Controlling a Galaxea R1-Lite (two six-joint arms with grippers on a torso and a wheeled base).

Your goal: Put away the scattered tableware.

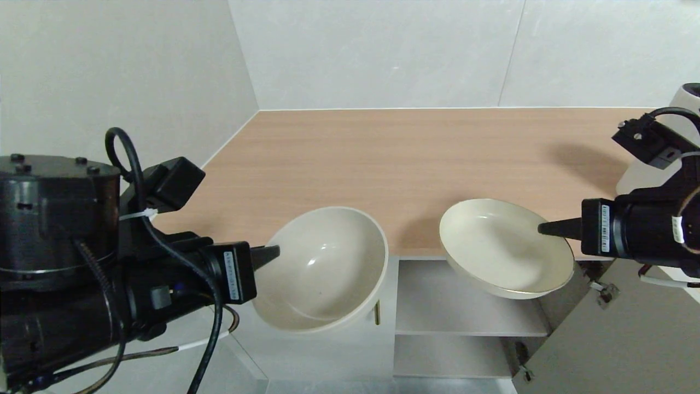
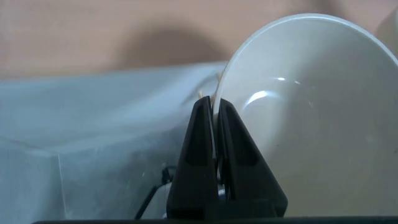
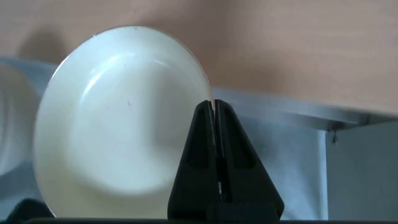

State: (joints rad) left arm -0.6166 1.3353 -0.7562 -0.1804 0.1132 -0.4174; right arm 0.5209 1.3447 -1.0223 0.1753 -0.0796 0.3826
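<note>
A deep cream bowl (image 1: 322,268) hangs tilted in the air in front of the counter, above the closed left cabinet door. My left gripper (image 1: 272,253) is shut on its rim; in the left wrist view the bowl (image 2: 317,118) has its rim pinched between the black fingers (image 2: 200,134). To the right, a shallow cream plate (image 1: 503,249) is held tilted over the open cabinet. My right gripper (image 1: 544,228) is shut on its edge, and the right wrist view shows the plate (image 3: 118,124) clamped at its rim by the fingers (image 3: 202,137).
A wooden countertop (image 1: 410,164) runs along the white wall. Below it stands a white cabinet with its right door (image 1: 607,339) swung open and bare shelves (image 1: 454,306) inside. A white appliance (image 1: 683,98) sits at the far right of the counter.
</note>
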